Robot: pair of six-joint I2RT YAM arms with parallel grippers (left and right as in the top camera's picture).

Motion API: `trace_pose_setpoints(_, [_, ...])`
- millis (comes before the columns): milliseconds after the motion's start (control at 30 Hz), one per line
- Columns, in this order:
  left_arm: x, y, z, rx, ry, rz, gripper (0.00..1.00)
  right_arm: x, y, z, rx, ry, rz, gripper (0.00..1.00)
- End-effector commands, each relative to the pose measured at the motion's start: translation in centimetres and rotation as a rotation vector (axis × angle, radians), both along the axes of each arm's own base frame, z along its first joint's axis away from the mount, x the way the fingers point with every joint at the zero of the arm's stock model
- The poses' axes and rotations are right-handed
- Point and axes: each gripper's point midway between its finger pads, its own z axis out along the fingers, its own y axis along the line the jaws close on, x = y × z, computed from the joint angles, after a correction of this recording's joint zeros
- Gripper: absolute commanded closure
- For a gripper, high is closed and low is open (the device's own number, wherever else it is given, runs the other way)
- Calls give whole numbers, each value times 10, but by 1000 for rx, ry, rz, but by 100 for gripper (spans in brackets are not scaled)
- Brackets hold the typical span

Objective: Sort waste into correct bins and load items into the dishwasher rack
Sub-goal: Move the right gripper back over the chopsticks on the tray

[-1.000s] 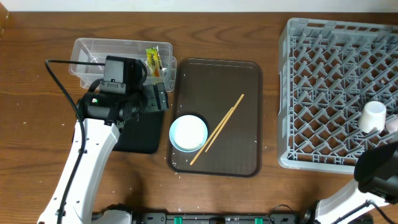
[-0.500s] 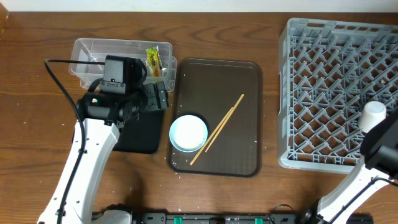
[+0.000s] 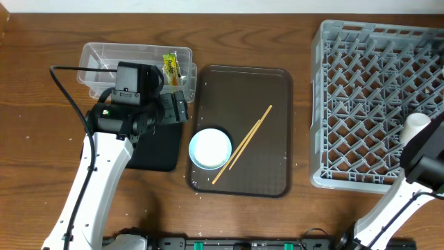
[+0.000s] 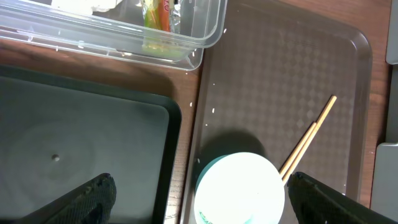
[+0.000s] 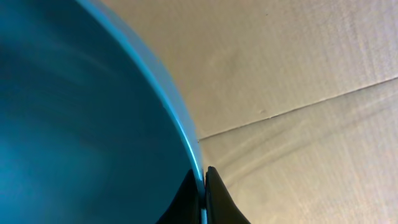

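One plate [image 5: 74,124]: dark blue, its rim pinched by the right gripper [image 5: 204,186], fingers closed on it.
Right arm [image 3: 422,163]: at the near right corner of the rack [image 3: 361,104], beside a white cup [image 3: 416,125].
Bowl [image 3: 210,148]: on the brown tray [image 3: 270,90], with the chopsticks [image 3: 243,144] alongside.
Left gripper [image 4: 202,196]: fingers spread wide, above bowl and black tray [image 4: 81,143].
Wrapper [image 3: 170,68]: inside the clear tub [image 3: 104,55].

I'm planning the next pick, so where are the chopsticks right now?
In the overhead view the chopsticks lie diagonally on the brown serving tray mid-table, their lower part running just right of the pale bowl.
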Motion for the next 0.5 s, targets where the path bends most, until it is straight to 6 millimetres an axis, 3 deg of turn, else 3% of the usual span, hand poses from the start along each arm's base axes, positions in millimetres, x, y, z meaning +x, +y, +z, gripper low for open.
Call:
trace_pose_setpoints(0, [2,3,1,9,-5,12,9,18,20,-26,58,-5,52,98])
trace_pose_setpoints(200, [2,3,1,9,-5,12,9,15,41,-45,123,-1,37,91])
trace_pose_setpoints(267, [2,3,1,10,-5,12,9,13,46,-49,140,-4,27,78])
trace_pose_setpoints(400, [2,3,1,10,-5,12,9,7,52,-55,163,5,14,41])
trace_pose_setpoints(467, [2,3,1,9,-5,12,9,5,55,-55,172,-3,5,30])
